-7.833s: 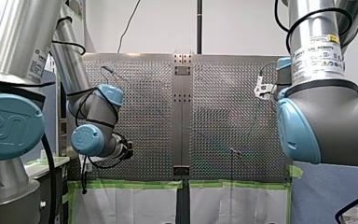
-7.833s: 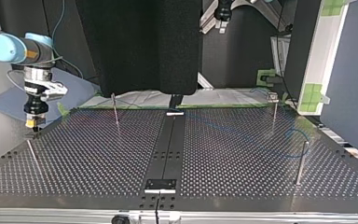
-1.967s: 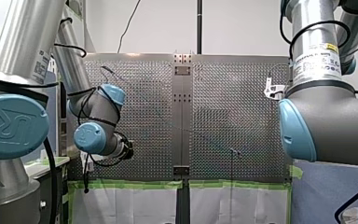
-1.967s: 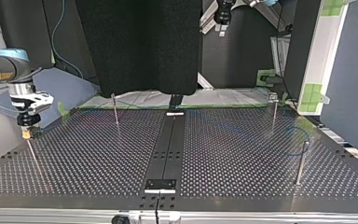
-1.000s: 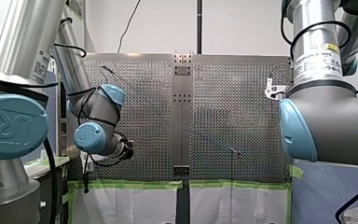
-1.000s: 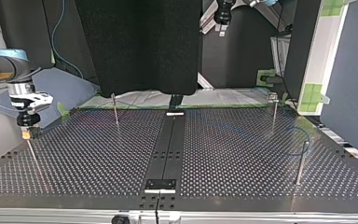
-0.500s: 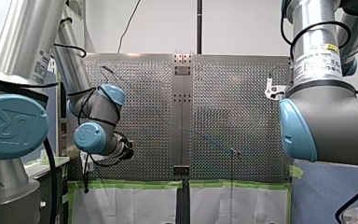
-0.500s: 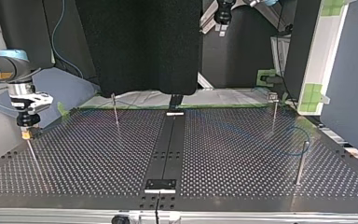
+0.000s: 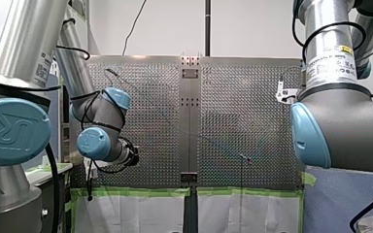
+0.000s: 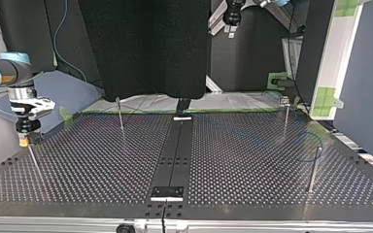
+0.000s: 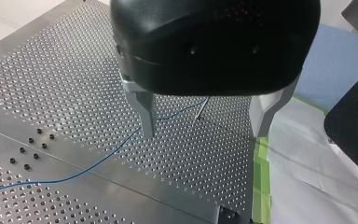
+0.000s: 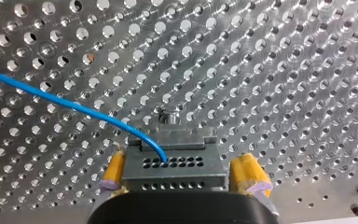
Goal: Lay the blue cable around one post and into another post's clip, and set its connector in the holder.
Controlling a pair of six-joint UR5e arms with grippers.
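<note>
The thin blue cable [image 12: 74, 106] runs over the perforated plate and ends in a grey connector block [image 12: 175, 165]. The connector sits between the yellow pads [image 12: 248, 173] of my right gripper [image 12: 184, 186], with a small gap on each side; the gripper is open. In the top view my right gripper [image 10: 24, 141] hangs just above a slim post [image 10: 35, 162] at the left. My left gripper [image 11: 203, 133] is open and holds nothing, well above the cable [image 11: 121, 144]. It shows high at the back [image 10: 231, 24]. The cable loops [image 10: 315, 145] near a post [image 10: 313, 170].
Two more posts stand at the plate's far side, one [image 10: 120, 116] left of the dark centre strip [image 10: 175, 155] and one with a clip top [image 10: 285, 114] to the right. Green tape and white sheeting [image 11: 303, 177] edge the plate. A black panel [image 10: 150, 48] hangs behind.
In the top view my right gripper has moved left and down to just above the left post. My left arm has not moved.
</note>
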